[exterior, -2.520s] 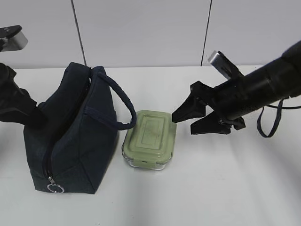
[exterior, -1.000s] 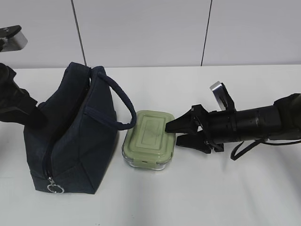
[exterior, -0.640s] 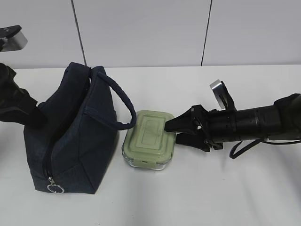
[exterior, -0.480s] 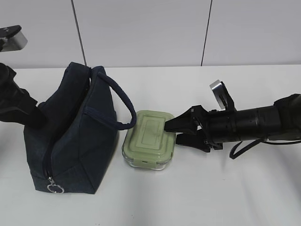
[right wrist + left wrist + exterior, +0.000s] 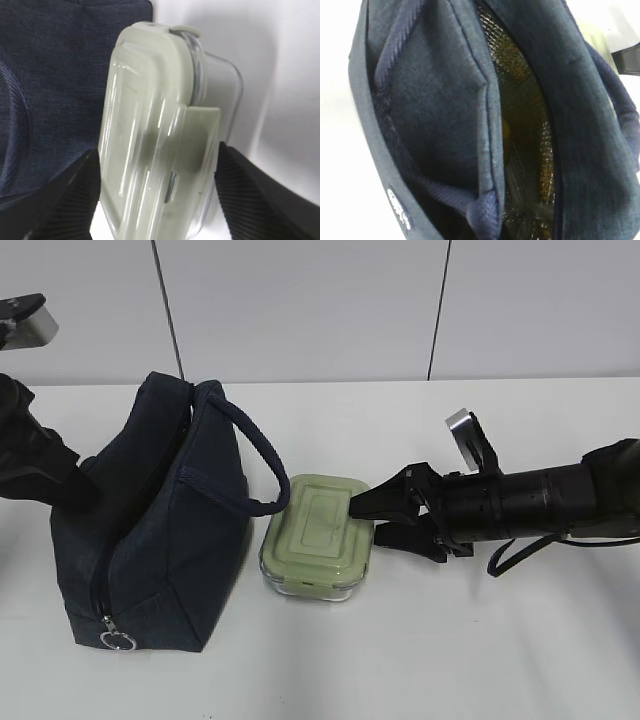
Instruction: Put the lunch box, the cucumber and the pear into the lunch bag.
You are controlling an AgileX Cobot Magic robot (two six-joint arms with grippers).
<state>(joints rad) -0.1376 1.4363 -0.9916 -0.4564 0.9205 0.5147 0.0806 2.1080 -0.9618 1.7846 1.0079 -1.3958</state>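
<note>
White tabletop (image 5: 330,660) under a pale panelled wall; nothing else on it but the task items. Largest item, the bag (image 5: 150,530), stands at my left side, mouth open at the top, handle looped toward the box. My left arm sits at the bag's far side; its pincer is closed, and whether it pinches the fabric I cannot tell. Left wrist view looks down into the bag (image 5: 520,150): foil lining, and a small yellow-orange patch deep inside that may be the pear; too little shows to be sure. Cucumber not visible anywhere; it may lie in the bag out of sight. Box (image 5: 318,535) rests on the table just right of the bag, lid on, clips down. My right pincer (image 5: 372,520) lies low and level at the box's right end, jaws spread, one finger above the lid edge and one below. Right wrist view confirms: box (image 5: 155,150) sits between the two fingers (image 5: 65,195), with slim gaps either side, not yet clamped. Judgement: box is the step left to do; grasp pending, then lift over and into the bag.
</note>
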